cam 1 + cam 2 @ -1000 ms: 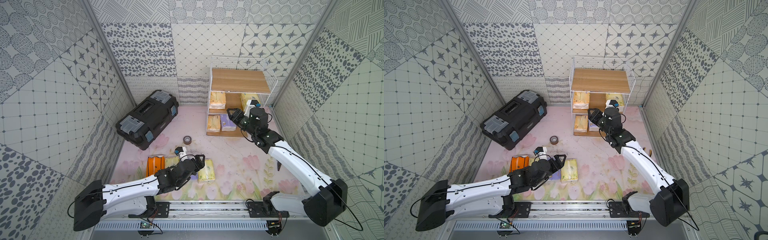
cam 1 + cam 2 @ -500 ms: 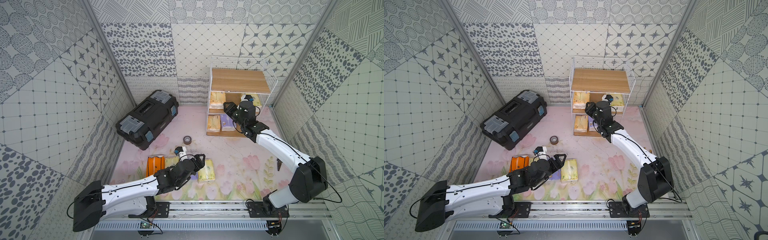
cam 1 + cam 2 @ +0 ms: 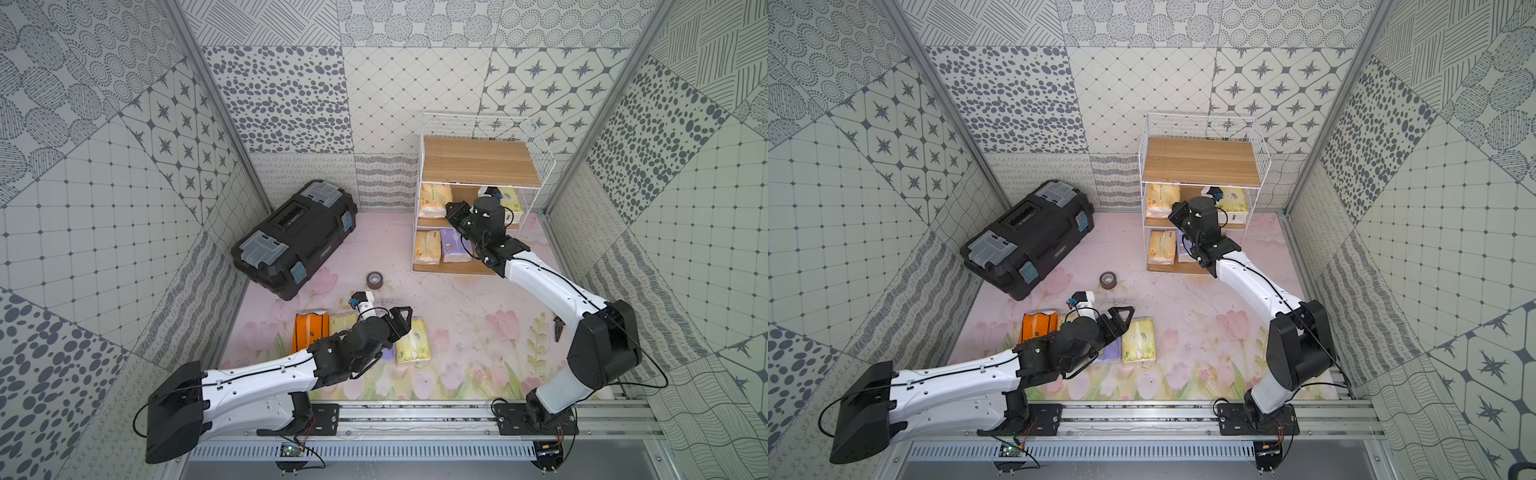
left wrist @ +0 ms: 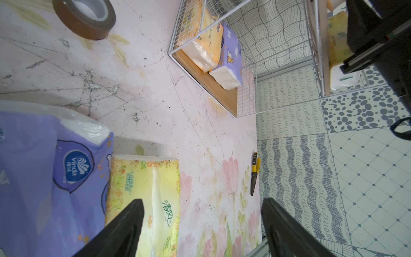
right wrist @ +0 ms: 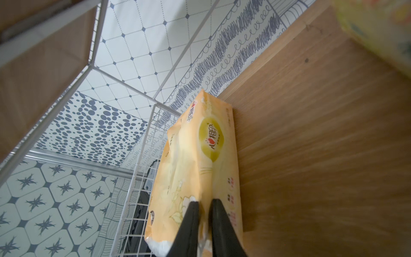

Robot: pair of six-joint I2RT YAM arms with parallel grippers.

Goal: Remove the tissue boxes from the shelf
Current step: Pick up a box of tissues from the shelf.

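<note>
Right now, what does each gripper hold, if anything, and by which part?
The right gripper pinches the yellow-orange tissue pack by the wrapper at its near end. The left gripper is open, holding nothing.

Lit brightly and evenly from overhead in both top views; threw only soft, short shadows onto the worktop (image 3: 457, 311) under the left arm (image 3: 257, 374). In the right wrist view, rendered the yellow-orange pack (image 5: 200, 155) at the right claw (image 5: 204, 201) sharp, streaked the shelf board (image 5: 322, 144) beside it, blurred the pale yellow-green pack (image 5: 378, 29) beyond. Showed the purple pack (image 4: 33, 178) beside the left claw (image 4: 202, 200) sharply.
</note>
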